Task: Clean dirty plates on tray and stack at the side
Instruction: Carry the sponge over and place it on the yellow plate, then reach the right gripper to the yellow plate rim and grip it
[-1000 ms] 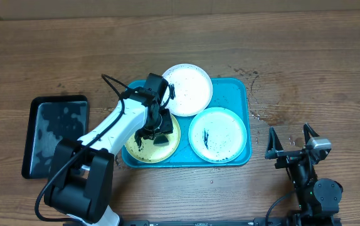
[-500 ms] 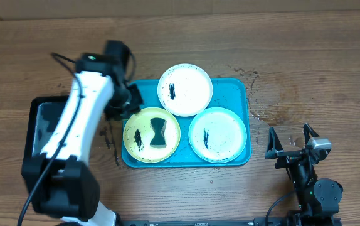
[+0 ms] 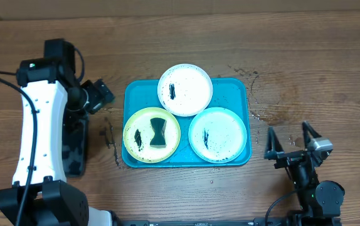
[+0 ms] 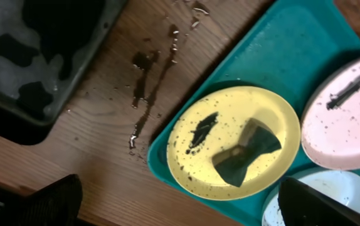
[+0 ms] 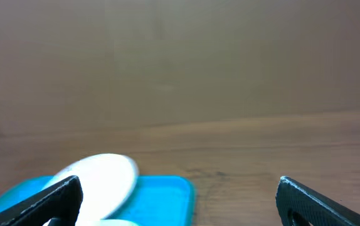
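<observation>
Yellow-green plate — smeared black, dark pad atop

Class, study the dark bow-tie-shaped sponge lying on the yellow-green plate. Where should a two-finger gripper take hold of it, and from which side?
Take the sponge at its narrow waist, coming straight down from above and closing across the pinch. It lies flat on the yellow-green plate, so no side edge is offered, and the flared ends should probably keep it from slipping out.

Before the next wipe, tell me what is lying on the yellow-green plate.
A dark bow-tie-shaped pad lies on the yellow-green plate, beside a black smear and scattered specks. The plate surface under the pad is covered.
</observation>
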